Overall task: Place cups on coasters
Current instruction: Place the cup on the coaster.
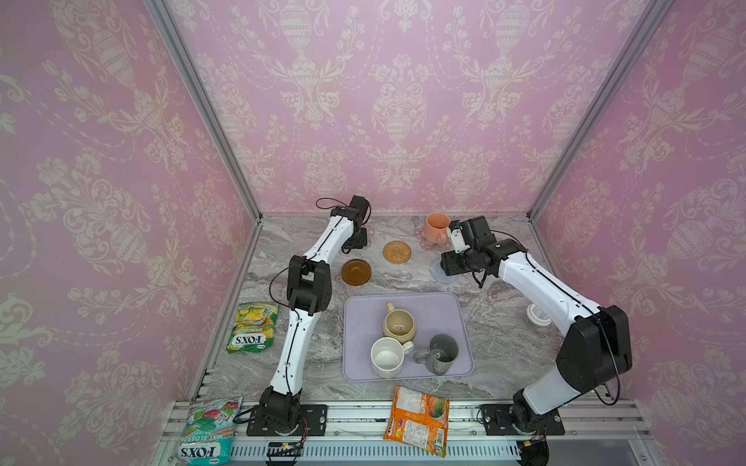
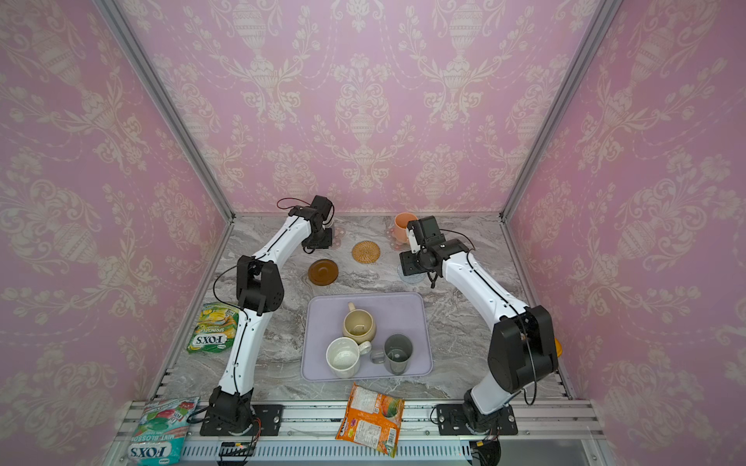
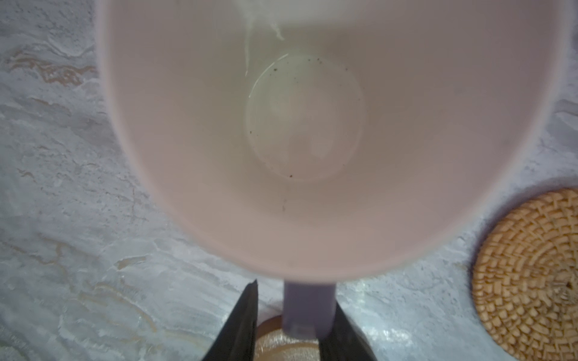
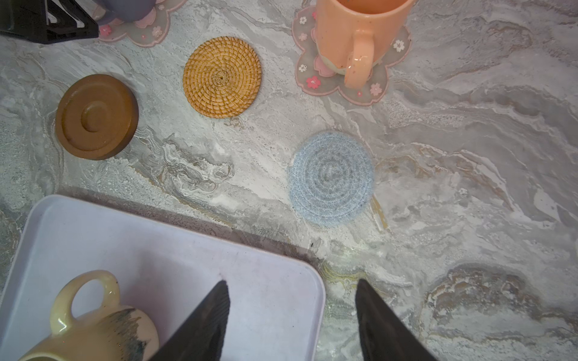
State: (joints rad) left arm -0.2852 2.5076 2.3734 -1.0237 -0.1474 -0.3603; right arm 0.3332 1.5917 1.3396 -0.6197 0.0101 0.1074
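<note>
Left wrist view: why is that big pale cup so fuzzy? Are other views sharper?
Left wrist view: the lavender, white-lined ceramic mug fills the frame, likely too close to focus; the woven rattan disc is crisper. Right wrist view: sharp, evenly lit.

Bare rattan coaster (image 1: 397,251) and wooden coaster (image 1: 356,272) open from above, grey-blue coaster (image 4: 331,178) seemingly under right arm (image 1: 537,282)

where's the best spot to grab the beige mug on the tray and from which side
Probably its handle, from above on the far side. The beige mug stands upright on the tray with the loop pointing toward the rattan coaster, free, while the speckled white mug crowds its near side. Its body bulges wide; the open right claw hovers closest.
</note>
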